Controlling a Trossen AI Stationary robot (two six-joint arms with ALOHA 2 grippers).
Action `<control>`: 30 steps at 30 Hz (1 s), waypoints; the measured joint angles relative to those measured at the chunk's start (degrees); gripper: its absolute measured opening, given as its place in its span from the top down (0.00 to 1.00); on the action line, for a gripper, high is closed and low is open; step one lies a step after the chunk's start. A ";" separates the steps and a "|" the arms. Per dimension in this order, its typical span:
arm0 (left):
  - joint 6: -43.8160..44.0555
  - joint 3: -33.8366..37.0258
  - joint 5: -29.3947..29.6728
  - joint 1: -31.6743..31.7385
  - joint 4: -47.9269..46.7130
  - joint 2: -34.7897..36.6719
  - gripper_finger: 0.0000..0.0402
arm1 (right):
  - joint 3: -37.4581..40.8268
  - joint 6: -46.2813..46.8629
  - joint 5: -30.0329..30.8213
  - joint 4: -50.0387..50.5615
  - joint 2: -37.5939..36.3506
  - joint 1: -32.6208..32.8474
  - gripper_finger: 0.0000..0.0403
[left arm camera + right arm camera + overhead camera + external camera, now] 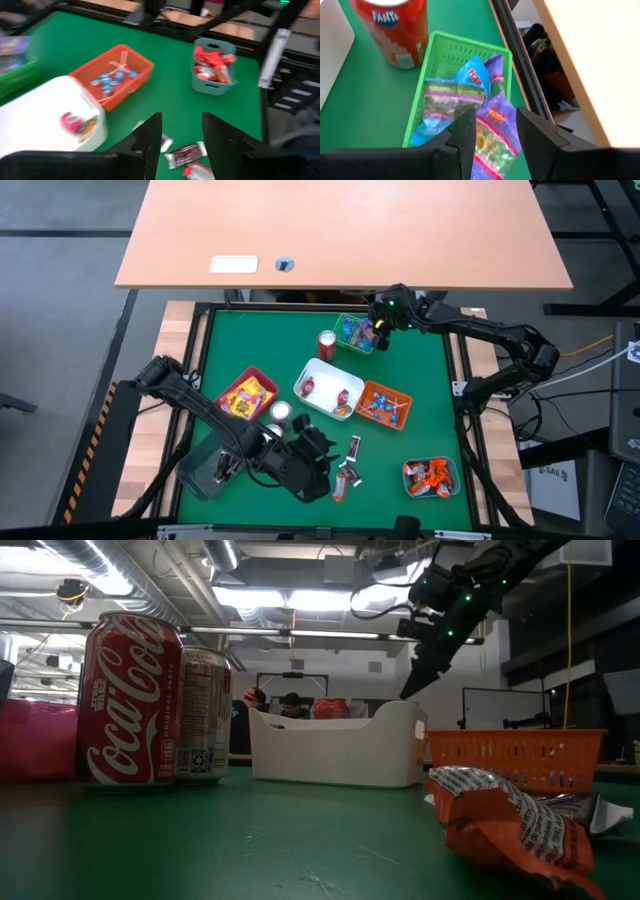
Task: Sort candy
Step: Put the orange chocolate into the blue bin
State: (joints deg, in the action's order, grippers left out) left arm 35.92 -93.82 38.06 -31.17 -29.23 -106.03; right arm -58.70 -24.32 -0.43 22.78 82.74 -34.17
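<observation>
— How are the right gripper (494, 131) fingers seen?
— Parted, nothing clamped — hung over the green tray (451, 49), where purple-blue packets (494, 119) are piled (an orange can (395, 27) stands beside it).
— And the left gripper (182, 134)?
— Spread, empty, above loose dark bars (185, 154) on the tabletop (65, 45), near the white tray (45, 112).

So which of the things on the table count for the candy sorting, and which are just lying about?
Job:
loose dark bars
purple-blue packets in green tray
yellow packets
lollipops
red-orange packets
right gripper, open over green tray
left gripper, open above bars

Lying about:
Fanta can
Coca-Cola can
</observation>
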 joint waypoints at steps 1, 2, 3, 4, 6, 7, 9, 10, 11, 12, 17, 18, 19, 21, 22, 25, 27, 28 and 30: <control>-1.14 0.00 -0.99 0.01 1.74 -0.68 0.68 | 0.00 0.00 0.13 0.44 0.00 0.00 0.65; -2.29 0.00 -2.15 0.01 2.89 -1.43 0.68 | 0.00 0.00 0.20 1.04 0.00 0.01 0.65; -3.38 0.00 -3.64 0.01 4.22 -2.28 0.68 | 0.00 0.00 0.45 1.56 0.00 0.00 0.65; -4.14 0.00 -5.50 0.01 5.86 -3.17 0.68 | 0.00 0.00 0.89 2.00 0.01 0.00 0.65; -5.04 0.00 -8.84 -0.01 7.52 -4.92 0.68 | 0.00 0.02 1.96 2.87 0.02 0.02 0.65; -5.03 0.00 -10.21 -0.05 8.22 -5.90 0.68 | 0.00 -0.01 2.59 3.17 0.02 0.01 0.65; -4.98 0.00 -12.65 -0.27 9.10 -7.66 0.68 | -0.30 -0.02 3.56 4.99 0.00 0.00 0.65; -4.97 0.00 -13.33 -0.48 9.17 -8.63 0.68 | -0.73 -0.11 3.96 6.09 0.00 0.02 0.65; -4.90 0.00 -13.74 -0.67 9.41 -9.56 0.68 | -1.46 -0.30 4.31 7.16 0.00 0.02 0.65; -4.75 0.00 -13.86 -0.88 9.49 -10.45 0.68 | -2.38 -0.48 4.42 8.38 -0.01 0.02 0.65; -4.72 0.00 -14.07 -1.67 9.77 -14.19 0.68 | -7.60 -1.25 3.90 15.79 -0.11 0.25 0.65; -4.73 0.00 -14.07 -1.72 10.10 -14.56 0.68 | -8.84 -1.25 3.91 17.18 -0.11 0.59 0.65; -4.87 0.00 -14.07 -1.77 10.37 -14.70 0.68 | -9.90 -1.35 3.93 18.24 -0.14 0.86 0.65; -5.64 0.00 -14.03 -1.84 10.45 -14.72 0.68 | -11.90 -1.46 3.89 20.67 -0.15 1.53 0.65; -6.25 0.00 -14.00 -1.84 10.52 -14.72 0.68 | -12.98 -1.46 3.89 22.05 -0.15 1.99 0.65; -4.95 0.00 -14.03 -1.84 10.46 -14.72 0.68 | -16.03 -1.49 3.89 25.93 -0.20 3.86 0.65; -0.64 0.00 -14.04 -1.89 10.47 -14.72 0.68 | -17.82 -1.49 3.89 29.15 -0.22 5.55 0.65; 1.89 0.00 -14.23 -1.91 10.48 -14.72 0.68 | -18.68 -1.49 3.89 30.83 -0.22 6.37 0.65; 6.97 0.00 -15.16 -1.89 10.45 -14.72 0.68 | -20.10 -1.51 3.87 33.55 -0.22 7.99 0.65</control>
State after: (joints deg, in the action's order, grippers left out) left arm 42.89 -93.82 22.90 -33.06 -18.78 -120.75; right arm -78.80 -25.82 3.44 56.32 82.52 -26.18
